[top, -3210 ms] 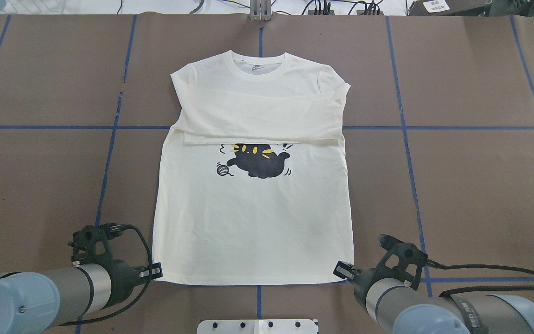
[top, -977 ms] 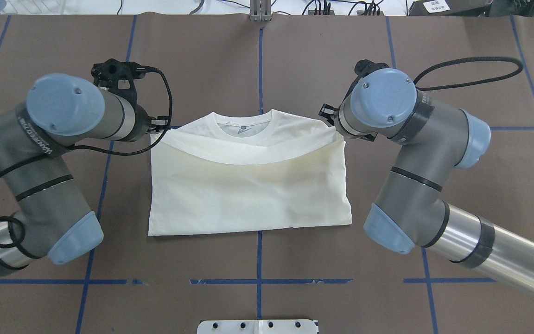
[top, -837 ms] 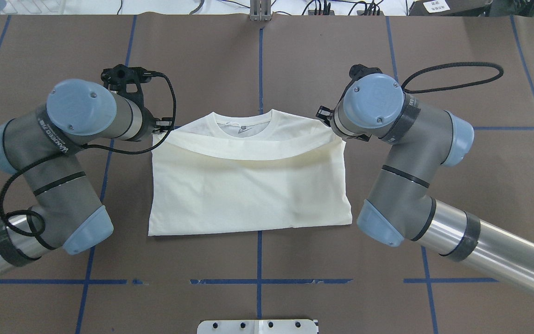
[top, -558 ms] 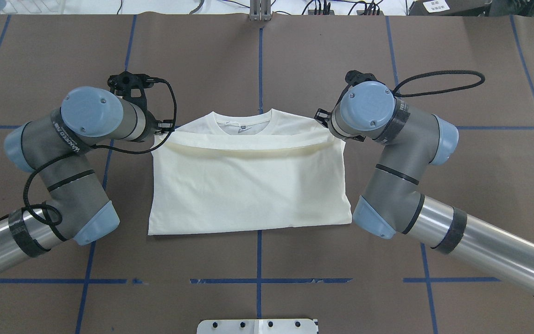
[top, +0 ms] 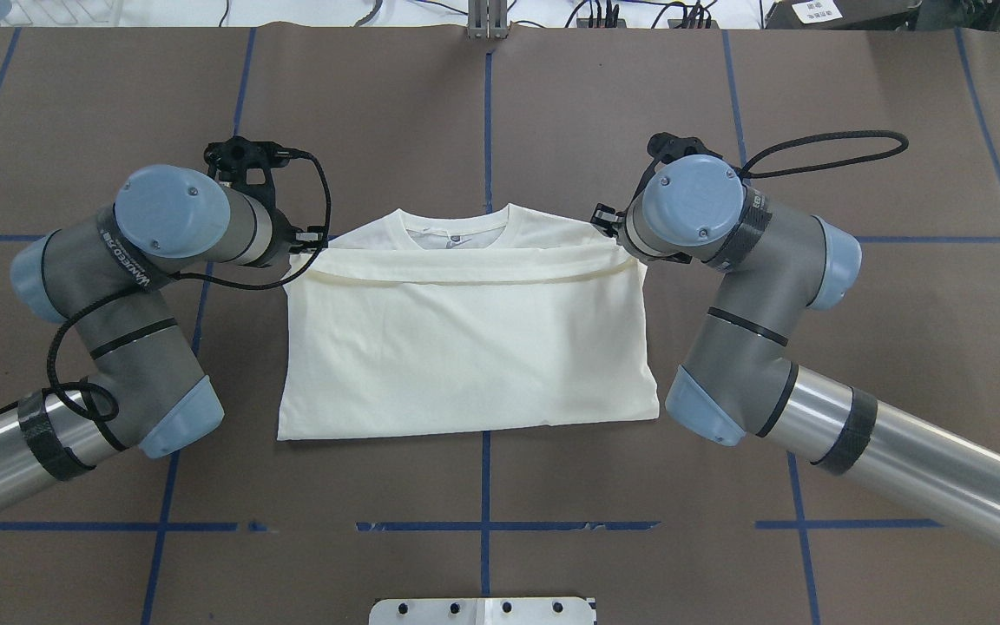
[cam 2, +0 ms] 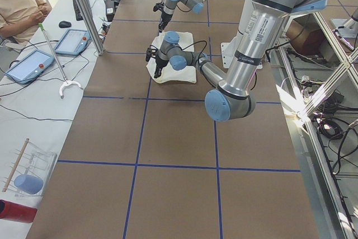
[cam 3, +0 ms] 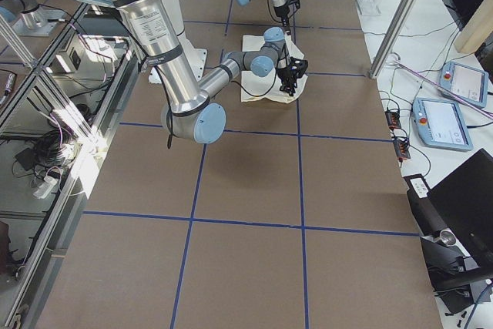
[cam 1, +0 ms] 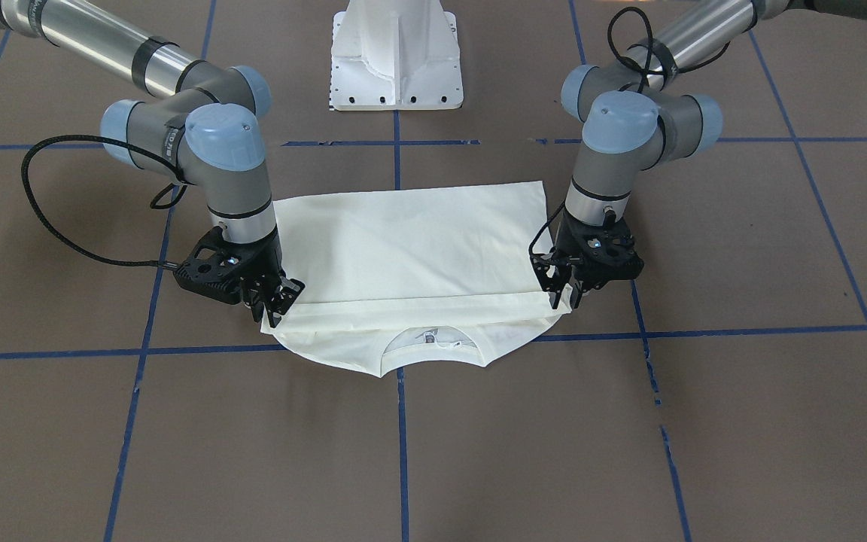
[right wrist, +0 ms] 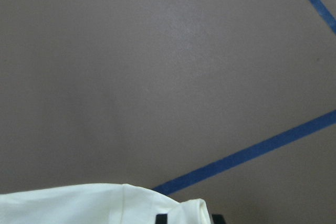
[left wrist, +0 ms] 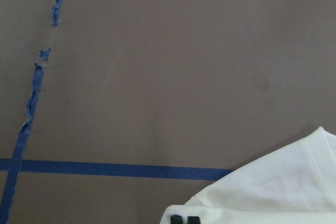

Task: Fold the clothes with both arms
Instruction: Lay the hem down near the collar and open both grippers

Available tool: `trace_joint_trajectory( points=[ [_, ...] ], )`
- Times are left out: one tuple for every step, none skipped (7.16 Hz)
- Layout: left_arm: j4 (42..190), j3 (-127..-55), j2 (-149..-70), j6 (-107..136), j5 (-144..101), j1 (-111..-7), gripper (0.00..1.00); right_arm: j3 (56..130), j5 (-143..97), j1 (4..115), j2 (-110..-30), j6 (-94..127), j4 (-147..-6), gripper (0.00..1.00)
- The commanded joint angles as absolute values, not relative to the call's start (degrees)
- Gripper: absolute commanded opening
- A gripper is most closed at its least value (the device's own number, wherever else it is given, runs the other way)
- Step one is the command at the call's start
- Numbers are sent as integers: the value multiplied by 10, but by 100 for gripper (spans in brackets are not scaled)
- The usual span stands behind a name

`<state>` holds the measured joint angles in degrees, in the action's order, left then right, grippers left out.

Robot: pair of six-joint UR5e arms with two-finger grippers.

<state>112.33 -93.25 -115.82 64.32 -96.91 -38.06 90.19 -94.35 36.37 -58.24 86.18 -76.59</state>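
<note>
White base plate [top: 483,610]: lies at the table's near edge, on the centre tape line.
Table [top: 500,486]: brown covering, marked into squares by blue tape.
Left arm [top: 144,286]: comes in from the near left corner with its elbow bent; the wrist points down at the shirt's far left corner.
Right arm [top: 752,286]: mirrors it from the near right corner, wrist down at the far right corner.
Shirt [top: 465,347]: lies flat at mid-table between the two arms, folded in half crosswise with a plain cream side up and the fold edge nearest the robot.
Hem [top: 465,269]: a stitched band across the upper layer, just short of the collar and slightly raised at both ends.
Left gripper [cam 1: 563,295]: low over the table, fingers opening at the hem's left corner.
Right gripper [cam 1: 274,305]: equally low, fingers starting to open on a small roll of cloth at the hem's right corner.
Collar [top: 463,227]: shows beyond the hem, on the lower layer.
Person [cam 2: 17,4]: sits past the table's far side, at a white bench.
</note>
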Motion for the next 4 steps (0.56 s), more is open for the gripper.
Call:
trace_joint_trajectory(
  points=[
    [1124,-982,-1139,613,-973,-381,100,947,-972,376,-611,752,-766,100],
    [1127,-1027,-1096,618,-989,-372,100,972,-980,378,-628,738,-763,100],
    [1160,-1074,-1039,620,-1007,-356,100,976,-979,378,-632,738,-763,100],
    [1198,-1100,-988,673,-1002,-316,100,976,-979,378,-633,738,-763,100]
  ],
)
